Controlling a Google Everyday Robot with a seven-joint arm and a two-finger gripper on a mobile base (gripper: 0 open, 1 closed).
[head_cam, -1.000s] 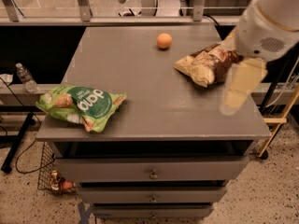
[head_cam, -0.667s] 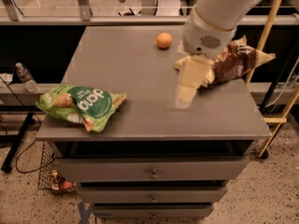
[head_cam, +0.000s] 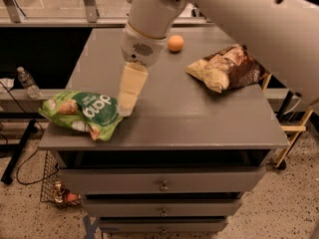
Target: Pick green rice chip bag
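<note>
The green rice chip bag (head_cam: pixel 82 113) lies flat at the front left corner of the grey worktop (head_cam: pixel 199 118). Its long axis runs left to right along the front edge, dipping a little toward the right end. The white lettering on its dark-green patch reads upside down from here, so the bag's top faces the front. Its left end reaches the worktop's left edge, and I cannot tell whether it hangs over.

Just beside the bag's right end, the tool (head_cam: pixel 125 108) points steeply down, its tip low over the worktop. It shows as one pale slab (I cannot tell how far open it is), it has hold of nothing, and I cannot tell whether it touches the bag. The white arm (head_cam: pixel 149 14) above it is cut off by the top and right edges.

Well apart, toward the back, sits a small orange (head_cam: pixel 175 43), and a brown and cream chip bag (head_cam: pixel 227 67) lies to the right. Drawers (head_cam: pixel 162 183) fill the front below. To the left stand a water bottle (head_cam: pixel 27 82) and, lower down, a wire basket (head_cam: pixel 55 183) whose contents are hard to make out.
</note>
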